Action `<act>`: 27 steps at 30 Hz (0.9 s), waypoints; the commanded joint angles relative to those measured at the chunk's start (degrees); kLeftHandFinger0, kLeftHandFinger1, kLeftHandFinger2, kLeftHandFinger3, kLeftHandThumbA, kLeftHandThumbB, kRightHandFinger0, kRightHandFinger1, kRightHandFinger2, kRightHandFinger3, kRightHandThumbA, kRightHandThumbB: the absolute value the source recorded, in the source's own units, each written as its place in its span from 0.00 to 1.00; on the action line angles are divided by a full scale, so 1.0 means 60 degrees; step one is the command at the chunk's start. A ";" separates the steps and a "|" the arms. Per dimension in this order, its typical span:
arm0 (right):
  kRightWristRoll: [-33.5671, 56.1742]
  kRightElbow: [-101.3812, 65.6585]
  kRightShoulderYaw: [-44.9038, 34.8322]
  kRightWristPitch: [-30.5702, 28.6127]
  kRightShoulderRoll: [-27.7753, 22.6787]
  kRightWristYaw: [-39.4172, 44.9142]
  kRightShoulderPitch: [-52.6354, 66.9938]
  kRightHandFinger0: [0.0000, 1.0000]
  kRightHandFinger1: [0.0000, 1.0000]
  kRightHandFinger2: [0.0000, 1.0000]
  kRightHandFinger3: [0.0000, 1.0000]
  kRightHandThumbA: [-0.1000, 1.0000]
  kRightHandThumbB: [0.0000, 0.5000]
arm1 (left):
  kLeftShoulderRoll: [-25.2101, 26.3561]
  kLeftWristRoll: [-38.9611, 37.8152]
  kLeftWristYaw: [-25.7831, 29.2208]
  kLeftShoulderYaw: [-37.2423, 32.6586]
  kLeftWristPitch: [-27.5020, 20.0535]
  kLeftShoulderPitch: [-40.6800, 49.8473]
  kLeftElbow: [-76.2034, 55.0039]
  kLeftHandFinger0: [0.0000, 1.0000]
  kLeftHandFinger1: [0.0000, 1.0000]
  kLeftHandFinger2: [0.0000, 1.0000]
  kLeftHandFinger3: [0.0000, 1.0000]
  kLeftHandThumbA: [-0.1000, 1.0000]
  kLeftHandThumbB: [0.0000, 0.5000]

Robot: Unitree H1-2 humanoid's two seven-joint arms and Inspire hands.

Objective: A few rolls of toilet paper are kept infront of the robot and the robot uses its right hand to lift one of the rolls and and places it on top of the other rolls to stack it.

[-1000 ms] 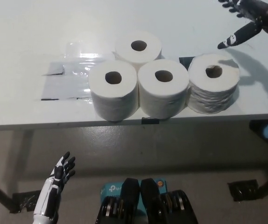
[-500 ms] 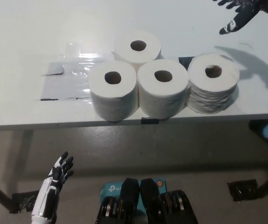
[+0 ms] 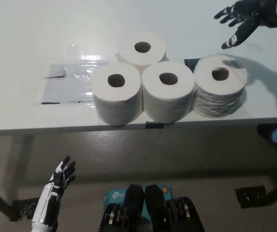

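Several white toilet paper rolls stand upright near the table's front edge. A front left roll (image 3: pixel 116 96), a front middle roll (image 3: pixel 168 95) and a back roll (image 3: pixel 142 49) touch in a cluster. A rougher, loosely wound roll (image 3: pixel 220 91) stands at the right, beside the middle one. My black right hand (image 3: pixel 243 20) hovers open above the table, behind and to the right of that rough roll, holding nothing. Resting open at the lower left, below the table's edge, is my white left hand (image 3: pixel 55 189).
The white table (image 3: pixel 27 34) has a shiny taped plastic patch (image 3: pixel 63 84) left of the rolls. A dark tape mark (image 3: pixel 191 63) lies behind the rough roll. Below the front edge are the floor and the table legs (image 3: pixel 20 159).
My right hand has moved left and slightly down, closer to the rough roll, fingers spread. The left hand has stayed about where it was. The rolls have not moved.
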 commanded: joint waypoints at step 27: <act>-0.1404 0.1234 0.0390 -0.1678 0.0461 0.0015 -0.0775 1.00 1.00 1.00 1.00 0.86 0.63 | 0.0167 -0.0044 -0.0200 -0.0006 -0.0085 -0.0046 -0.0393 1.00 1.00 1.00 1.00 1.00 0.16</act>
